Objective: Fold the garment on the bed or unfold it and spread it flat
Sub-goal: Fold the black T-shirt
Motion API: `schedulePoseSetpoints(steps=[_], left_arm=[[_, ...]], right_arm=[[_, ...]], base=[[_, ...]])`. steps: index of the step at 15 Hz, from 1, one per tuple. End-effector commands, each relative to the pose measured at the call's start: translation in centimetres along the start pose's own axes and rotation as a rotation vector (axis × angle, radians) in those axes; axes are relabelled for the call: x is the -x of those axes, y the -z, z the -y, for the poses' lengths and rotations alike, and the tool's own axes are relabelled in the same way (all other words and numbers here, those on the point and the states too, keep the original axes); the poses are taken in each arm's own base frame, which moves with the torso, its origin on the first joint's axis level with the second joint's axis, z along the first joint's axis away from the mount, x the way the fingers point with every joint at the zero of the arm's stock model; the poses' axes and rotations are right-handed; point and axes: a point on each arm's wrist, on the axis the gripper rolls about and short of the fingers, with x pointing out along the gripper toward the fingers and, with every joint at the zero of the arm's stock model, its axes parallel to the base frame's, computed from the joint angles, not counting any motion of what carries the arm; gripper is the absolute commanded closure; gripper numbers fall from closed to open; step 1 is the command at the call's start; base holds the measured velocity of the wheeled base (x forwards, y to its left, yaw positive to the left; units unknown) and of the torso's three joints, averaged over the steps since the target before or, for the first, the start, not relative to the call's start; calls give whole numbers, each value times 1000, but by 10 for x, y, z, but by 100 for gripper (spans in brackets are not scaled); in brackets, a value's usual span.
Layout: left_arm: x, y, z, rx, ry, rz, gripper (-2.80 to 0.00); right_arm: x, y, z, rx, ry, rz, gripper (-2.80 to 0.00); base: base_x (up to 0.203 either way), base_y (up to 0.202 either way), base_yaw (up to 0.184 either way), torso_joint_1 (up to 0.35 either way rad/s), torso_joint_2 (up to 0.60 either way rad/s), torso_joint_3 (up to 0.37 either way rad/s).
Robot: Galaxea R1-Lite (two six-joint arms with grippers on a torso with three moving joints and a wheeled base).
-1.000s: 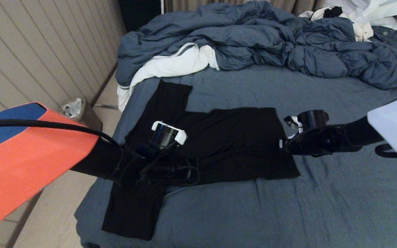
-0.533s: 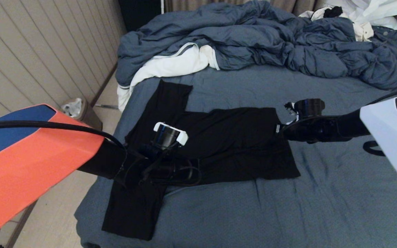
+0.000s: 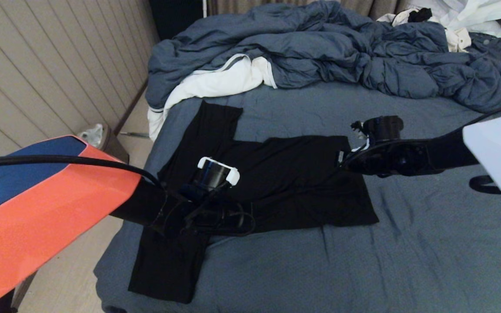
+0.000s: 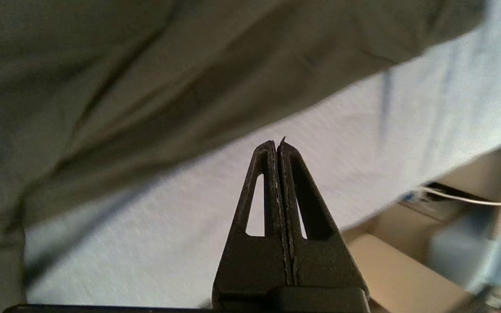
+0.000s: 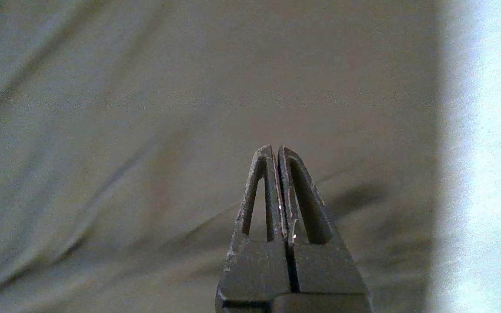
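I see both jaws pressed together, empty; left gripper (image 4: 278, 145) over the garment's (image 3: 276, 174) near edge; right gripper (image 5: 275, 150) above its hem side, on the bed (image 3: 407, 252).

The right gripper (image 5: 278, 150), jaws pressed together and empty, hangs over the garment (image 5: 146, 108).

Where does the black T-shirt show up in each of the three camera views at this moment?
Head view: the black T-shirt lies spread on the bed, mid-picture, between both arms.
Left wrist view: it fills the upper left of the picture, as dull grey cloth.
Right wrist view: it covers nearly everything behind the shut right gripper.
Shared landmark: the shirt's edge against the blue sheet.
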Motion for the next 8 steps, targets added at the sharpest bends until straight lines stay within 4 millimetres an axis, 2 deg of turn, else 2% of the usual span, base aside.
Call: schedulePoseSetpoints(steps=[1, 3, 5, 8], left_arm=[[-10, -2, -17, -22, -58, 12, 0], [-19, -5, -27, -42, -106, 30, 0], [-31, -3, -33, -64, -148, 36, 0], [-37, -4, -35, -88, -182, 52, 0]], right_arm=[[7, 17, -38, 41, -76, -50, 0], [-4, 38, -51, 55, -98, -114, 0], [-10, 50, -60, 65, -111, -147, 0], [-16, 65, -68, 78, -125, -188, 0]], base=[[0, 0, 0, 0, 0, 0], [0, 0, 0, 0, 0, 0], [0, 0, 0, 0, 0, 0], [0, 0, 0, 0, 0, 0]])
